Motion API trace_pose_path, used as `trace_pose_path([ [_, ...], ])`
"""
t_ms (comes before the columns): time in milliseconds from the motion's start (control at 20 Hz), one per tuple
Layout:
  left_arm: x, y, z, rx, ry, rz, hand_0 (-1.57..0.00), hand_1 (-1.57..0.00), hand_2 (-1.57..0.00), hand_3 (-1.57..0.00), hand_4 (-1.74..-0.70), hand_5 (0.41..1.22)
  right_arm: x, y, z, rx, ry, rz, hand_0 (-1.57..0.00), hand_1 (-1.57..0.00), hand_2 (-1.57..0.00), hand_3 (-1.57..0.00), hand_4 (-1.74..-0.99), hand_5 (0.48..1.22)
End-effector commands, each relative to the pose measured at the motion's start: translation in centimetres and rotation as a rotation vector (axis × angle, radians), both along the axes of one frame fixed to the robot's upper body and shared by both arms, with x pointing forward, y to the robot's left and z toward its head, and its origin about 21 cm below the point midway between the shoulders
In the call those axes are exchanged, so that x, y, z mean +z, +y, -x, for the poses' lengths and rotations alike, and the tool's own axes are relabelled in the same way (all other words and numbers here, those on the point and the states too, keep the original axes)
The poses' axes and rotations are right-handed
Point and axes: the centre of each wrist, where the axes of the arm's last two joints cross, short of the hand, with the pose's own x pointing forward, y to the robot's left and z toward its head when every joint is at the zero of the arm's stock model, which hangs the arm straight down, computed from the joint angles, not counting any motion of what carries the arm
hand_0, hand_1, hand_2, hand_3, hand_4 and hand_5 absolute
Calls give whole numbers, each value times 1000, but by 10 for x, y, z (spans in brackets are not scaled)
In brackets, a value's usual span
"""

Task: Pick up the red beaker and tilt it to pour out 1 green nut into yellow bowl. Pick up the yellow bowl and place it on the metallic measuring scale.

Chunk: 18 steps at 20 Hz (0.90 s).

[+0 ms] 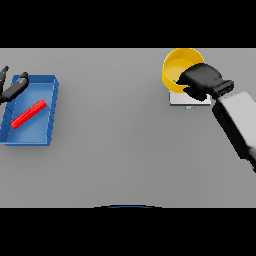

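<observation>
The yellow bowl (pixel 179 65) is held at the far right over the metallic measuring scale (pixel 176 100), whose pale plate shows below it. A speck of green, the nut (pixel 174 81), shows inside the bowl by the near rim. My right hand (pixel 201 80) covers the bowl's near right side, thumb and fingers curled round its rim. The red beaker (pixel 28 114) lies on its side in a blue tray (pixel 50 95) at the far left. My left hand (pixel 12 88) hovers over the tray's far left corner with its fingers straight, holding nothing.
The blue tray's raised walls surround the beaker. The scale's small front tab (pixel 189 108) sticks out toward me. My right forearm (pixel 236 122) slants in from the lower right across the table's right side.
</observation>
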Motion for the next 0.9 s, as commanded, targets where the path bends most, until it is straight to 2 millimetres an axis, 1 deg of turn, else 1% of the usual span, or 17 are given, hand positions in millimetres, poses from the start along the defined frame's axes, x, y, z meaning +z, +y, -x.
trace_pose_path([
  [0,1,-2,0,-4,2,-12,1,1,1,1,-727,734,-5,-3,-3,-22,10,-1,-1571,-1571,-1537,-1147,-1741,1221],
  [50,0,-1,-1,-4,6,-21,1,1,1,1,-722,732,-6,-6,-8,-32,8,-2,-1571,-1571,-1519,-1156,-1741,1221],
  [100,1,-2,0,0,10,-17,1,1,1,1,-719,725,-12,-13,-8,-40,16,-11,-1571,-1571,-1500,-1169,-1741,1221],
  [150,0,2,-1,8,14,-20,1,1,1,1,-720,720,-19,-20,-10,-53,19,-14,-1571,-1571,-1487,-1195,-1741,1221],
  [200,2,1,-2,6,5,-18,1,1,1,1,-722,717,-20,-25,-11,-71,22,-10,-1571,-1571,-1474,-1235,-1741,1221],
  [250,4,0,-3,9,-3,-13,1,1,1,1,-724,714,-23,-24,-14,-99,33,-9,-1571,-1571,-1464,-1268,-1741,1221],
  [400,-1,-2,0,-1,10,-16,1,1,1,1,-726,710,-33,-30,-21,-120,57,-38,-1571,-1571,-1428,-1331,-1741,1221],
  [500,0,1,3,2,7,-21,1,1,1,1,-726,710,-37,-29,-22,-129,79,-48,-1562,-1571,-1405,-1374,-1741,1221],
  [550,1,1,2,4,5,-15,1,1,1,1,-729,714,-40,-33,-21,-123,94,-58,-1548,-1571,-1393,-1407,-1741,1221],
  [600,-1,0,0,11,12,-11,1,1,1,1,-729,713,-41,-33,-22,-143,100,-57,-1528,-1571,-1382,-1440,-1741,1221],
  [700,4,0,-2,2,12,-14,1,1,1,1,-727,712,-42,-31,-22,-149,117,-57,-1417,-1571,-1363,-1487,-1741,1221],
  [750,-1,-2,-1,-2,10,-15,1,1,1,1,-728,713,-41,-30,-23,-152,122,-55,-1402,-1571,-1375,-1427,-1741,1221],
  [800,-1,0,-2,2,15,-12,1,1,1,1,-727,715,-42,-31,-23,-153,128,-53,-1397,-1571,-1385,-1363,-1741,1221],
  [850,0,-2,-2,-3,16,-7,1,1,1,1,-729,717,-41,-32,-23,-161,134,-59,-1332,-1459,-1423,-1198,-1741,1221],
])
